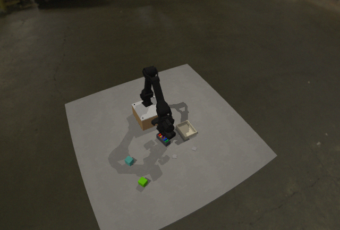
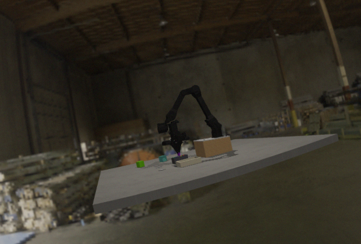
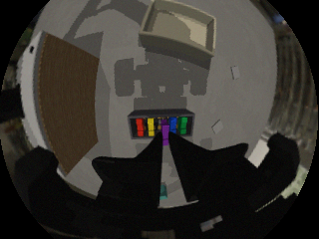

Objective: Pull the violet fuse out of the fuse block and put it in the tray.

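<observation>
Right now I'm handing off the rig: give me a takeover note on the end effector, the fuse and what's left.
End effector: shut on the violet fuse, above the block.
Other fuses: in the block's slots; none look disturbed.
Tray: beside the block, nothing in it.
Done: fuse gripped and lifted; whether it has cleared its slot is hard to tell.
Left: finish the straight pull, carry to the tray, release.

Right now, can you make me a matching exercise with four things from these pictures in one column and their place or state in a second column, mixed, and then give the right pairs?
Things:
1. violet fuse
2. tray
3. green cube
4. brown box

Place or state:
A. under the arm's base
B. nothing inside it
C. gripped in the pincer
D. loose on the mat, nearest the top camera

Pairs: 1-C, 2-B, 3-D, 4-A
</observation>
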`<act>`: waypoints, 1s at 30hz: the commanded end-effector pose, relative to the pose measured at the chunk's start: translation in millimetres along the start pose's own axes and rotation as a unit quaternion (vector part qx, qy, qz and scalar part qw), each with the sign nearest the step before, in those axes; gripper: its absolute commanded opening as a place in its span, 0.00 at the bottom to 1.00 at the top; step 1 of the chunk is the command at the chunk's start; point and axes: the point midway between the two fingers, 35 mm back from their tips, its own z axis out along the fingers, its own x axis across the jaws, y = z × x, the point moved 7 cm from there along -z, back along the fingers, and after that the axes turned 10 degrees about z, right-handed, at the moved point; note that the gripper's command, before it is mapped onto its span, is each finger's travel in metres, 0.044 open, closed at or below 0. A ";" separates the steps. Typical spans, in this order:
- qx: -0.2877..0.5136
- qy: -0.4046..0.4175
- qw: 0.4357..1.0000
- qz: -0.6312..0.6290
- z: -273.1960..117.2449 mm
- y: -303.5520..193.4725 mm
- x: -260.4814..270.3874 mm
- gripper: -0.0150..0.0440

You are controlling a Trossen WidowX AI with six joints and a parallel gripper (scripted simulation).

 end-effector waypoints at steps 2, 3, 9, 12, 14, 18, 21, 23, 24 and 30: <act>-0.002 0.001 1.000 -0.002 -2.4 0.2 0.4 0.25; -0.002 0.001 1.000 -0.002 -2.9 0.2 0.4 0.25; -0.002 0.001 1.000 -0.002 -5.9 0.2 0.5 0.25; -0.002 0.001 1.000 -0.002 -7.4 0.2 0.6 0.25; -0.002 0.001 1.000 -0.002 -8.4 0.2 0.6 0.25; -0.002 0.001 1.000 -0.002 -10.4 0.3 0.7 0.25; -0.002 0.001 1.000 -0.002 -12.6 0.2 0.6 0.25; -0.002 0.001 1.000 -0.002 -15.8 0.2 0.5 0.25; -0.002 0.001 1.000 -0.002 -17.3 0.2 0.5 0.25; -0.002 0.001 1.000 -0.002 -26.9 0.2 0.5 0.25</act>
